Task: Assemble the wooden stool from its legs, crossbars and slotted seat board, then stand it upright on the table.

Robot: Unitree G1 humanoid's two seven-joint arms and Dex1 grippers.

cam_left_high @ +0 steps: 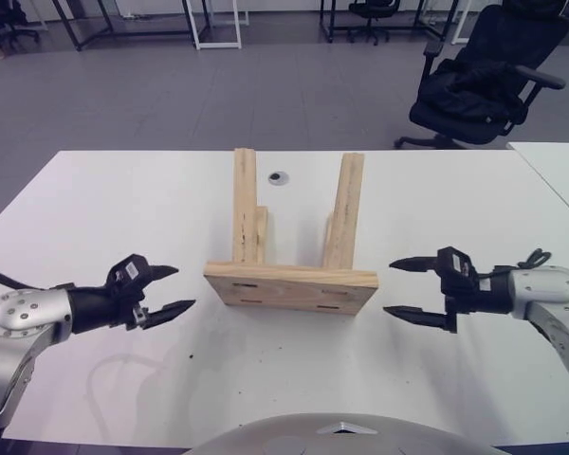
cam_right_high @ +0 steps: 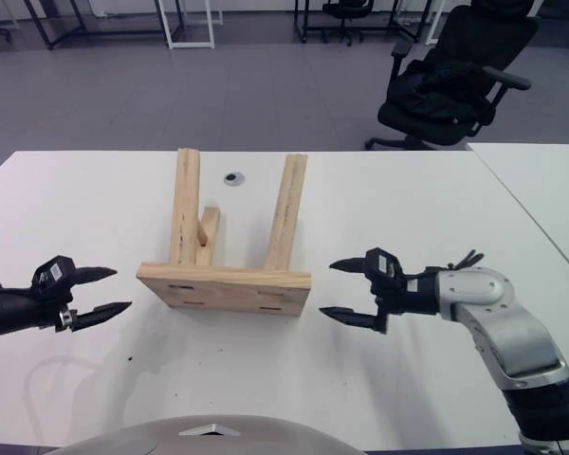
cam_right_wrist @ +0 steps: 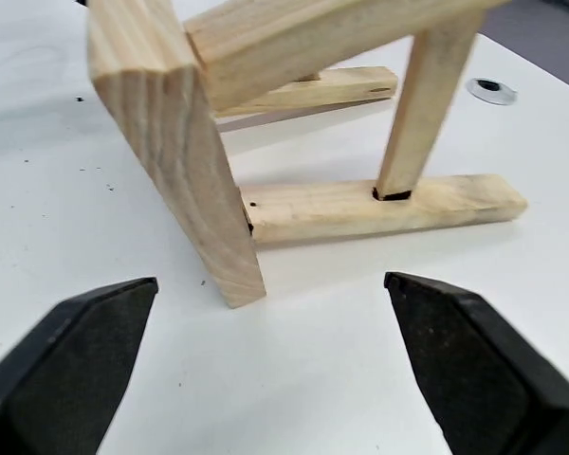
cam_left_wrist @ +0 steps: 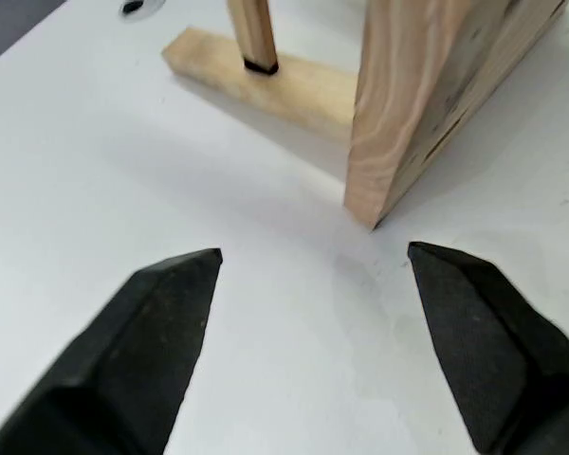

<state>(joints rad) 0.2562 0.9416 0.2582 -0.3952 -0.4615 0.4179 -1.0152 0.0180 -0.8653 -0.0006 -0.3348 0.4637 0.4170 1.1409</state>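
Observation:
The wooden stool lies on its side in the middle of the white table (cam_left_high: 95, 209). Its slotted seat board (cam_left_high: 291, 287) stands on edge facing me, and two legs (cam_left_high: 245, 204) (cam_left_high: 345, 210) point away from me. My left gripper (cam_left_high: 184, 287) hovers open just left of the seat board, with nothing between its fingers. On the other side my right gripper (cam_left_high: 389, 288) is open too, a little right of the board. In the left wrist view the board's corner (cam_left_wrist: 436, 95) is ahead of the open left gripper (cam_left_wrist: 313, 251). The right wrist view has the board's edge (cam_right_wrist: 171, 142), a leg (cam_right_wrist: 379, 204) and a crossbar (cam_right_wrist: 412, 114) beyond the open right gripper (cam_right_wrist: 271, 280).
A round cable hole (cam_left_high: 279, 177) sits in the table behind the stool. A second white table (cam_left_high: 559, 161) stands at the right, and a black office chair (cam_left_high: 484, 81) is on the floor beyond. Bare tabletop lies on both sides of the stool and in front of it.

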